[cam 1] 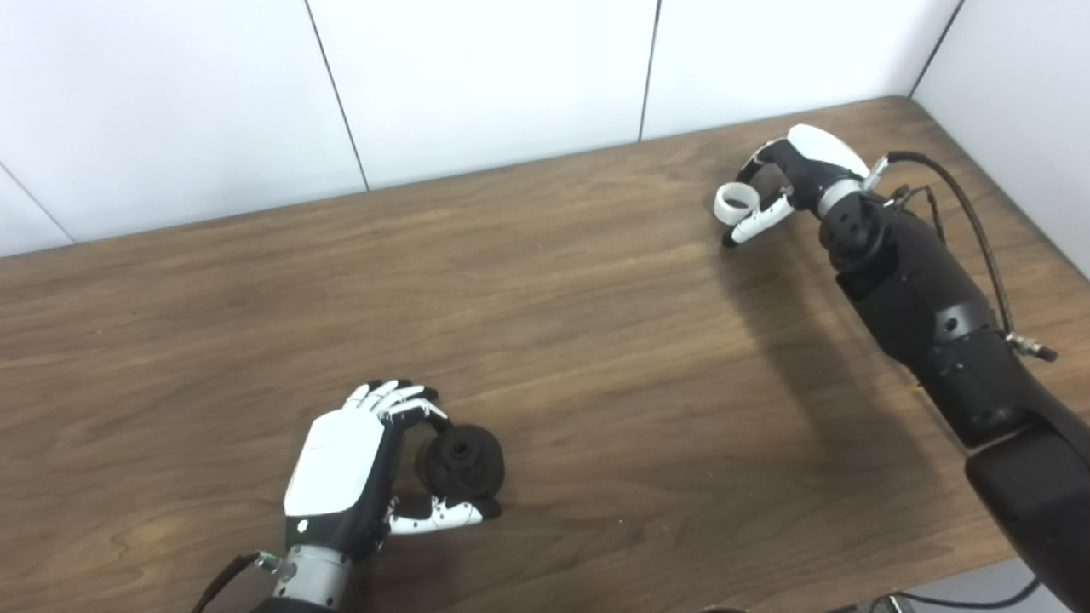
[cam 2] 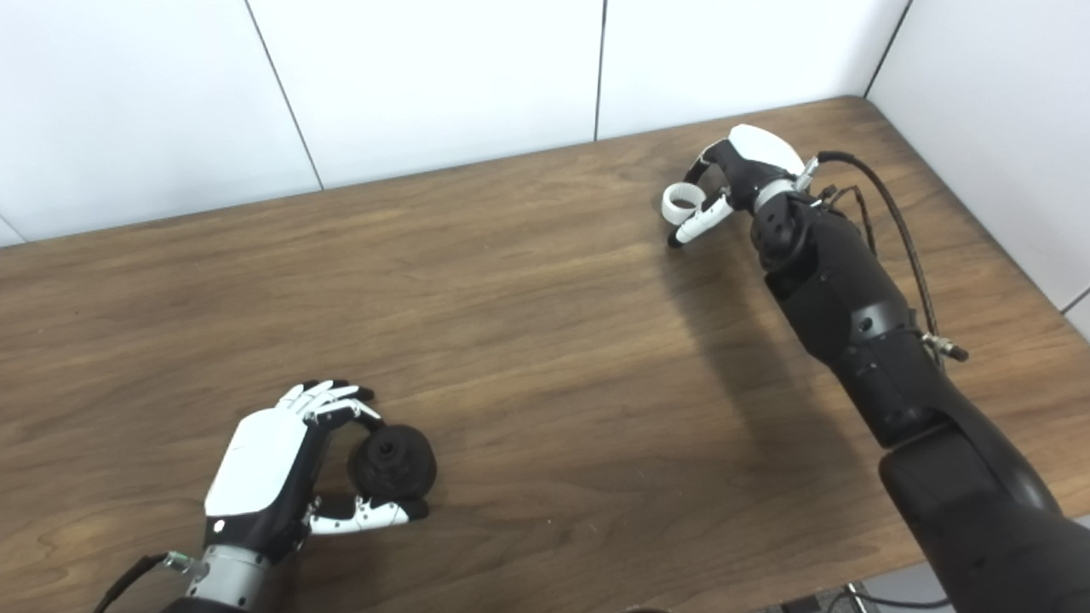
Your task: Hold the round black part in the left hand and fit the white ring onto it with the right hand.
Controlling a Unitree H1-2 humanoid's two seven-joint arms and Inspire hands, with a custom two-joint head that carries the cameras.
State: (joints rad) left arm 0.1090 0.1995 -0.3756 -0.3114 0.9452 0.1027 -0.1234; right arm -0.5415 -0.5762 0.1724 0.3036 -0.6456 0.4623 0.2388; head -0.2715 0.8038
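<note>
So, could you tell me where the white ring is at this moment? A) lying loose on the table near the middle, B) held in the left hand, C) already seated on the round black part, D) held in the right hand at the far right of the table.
D: the white ring sits between the fingers of the right hand, far across the table from the round black part that the left hand grips.

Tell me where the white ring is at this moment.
The white ring is at the far right of the wooden table, near the back wall, held in the right hand, well apart from the round black part.
</note>
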